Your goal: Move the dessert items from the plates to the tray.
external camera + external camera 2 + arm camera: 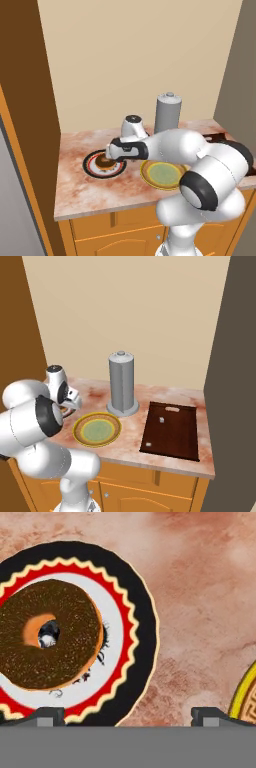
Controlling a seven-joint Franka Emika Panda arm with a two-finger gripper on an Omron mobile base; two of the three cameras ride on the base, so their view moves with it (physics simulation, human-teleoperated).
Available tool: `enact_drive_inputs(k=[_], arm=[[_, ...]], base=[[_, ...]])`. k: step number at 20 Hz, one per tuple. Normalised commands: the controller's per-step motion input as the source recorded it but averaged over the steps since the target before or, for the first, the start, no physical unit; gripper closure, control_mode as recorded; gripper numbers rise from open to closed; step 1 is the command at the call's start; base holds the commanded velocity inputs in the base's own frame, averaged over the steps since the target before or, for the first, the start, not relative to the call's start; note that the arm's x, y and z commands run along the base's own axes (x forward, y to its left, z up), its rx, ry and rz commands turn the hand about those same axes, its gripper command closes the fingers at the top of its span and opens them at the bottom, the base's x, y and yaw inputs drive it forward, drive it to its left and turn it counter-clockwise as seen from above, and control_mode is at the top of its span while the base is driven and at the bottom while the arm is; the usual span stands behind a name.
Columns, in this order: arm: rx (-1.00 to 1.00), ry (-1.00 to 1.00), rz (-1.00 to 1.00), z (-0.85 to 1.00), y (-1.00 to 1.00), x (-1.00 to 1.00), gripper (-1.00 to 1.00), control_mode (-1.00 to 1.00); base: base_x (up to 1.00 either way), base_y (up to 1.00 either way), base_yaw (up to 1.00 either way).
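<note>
We are seeing the tall grey cylinder (122,384) standing behind the yellow-rimmed plate (97,429), while our hand (111,151), fingers spread and released, is hovering over the donut (47,641).

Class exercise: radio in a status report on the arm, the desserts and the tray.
Gripper open, fingers spread over the black-rimmed plate. Donut on it, ungripped. Two small pale lumps already on tray. Yellow-rimmed plate bare. Grey cylinder stands between plates and tray.

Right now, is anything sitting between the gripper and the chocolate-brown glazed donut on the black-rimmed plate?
Nothing visible. The gripper hangs open over the black-rimmed plate; the chocolate-brown glazed donut lies bare, off toward one finger rather than centred.
</note>
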Motion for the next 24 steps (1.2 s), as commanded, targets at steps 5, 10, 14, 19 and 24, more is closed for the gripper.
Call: enact_drive_inputs(k=[5, 10, 14, 19, 24], arm=[[0.0, 0.0, 0.0, 0.01, 0.31, 0.2, -1.0, -1.0], [0.0, 0.0, 0.0, 0.05, 0.17, 0.19, -1.0, -1.0], [0.0, 0.0, -0.05, 0.0, 0.01, 0.16, -1.0, -1.0], [0.0, 0.0, -0.05, 0.0, 0.01, 0.16, -1.0, -1.0], [0.0, 0.0, -0.02, -0.01, 0.09, 0.13, -1.0, -1.0]], base=[[0.0, 0.0, 0.0], [0.0, 0.0, 0.0], [0.0, 0.0, 0.0], [0.0, 0.0, 0.0], [0.0, 0.0, 0.0]])
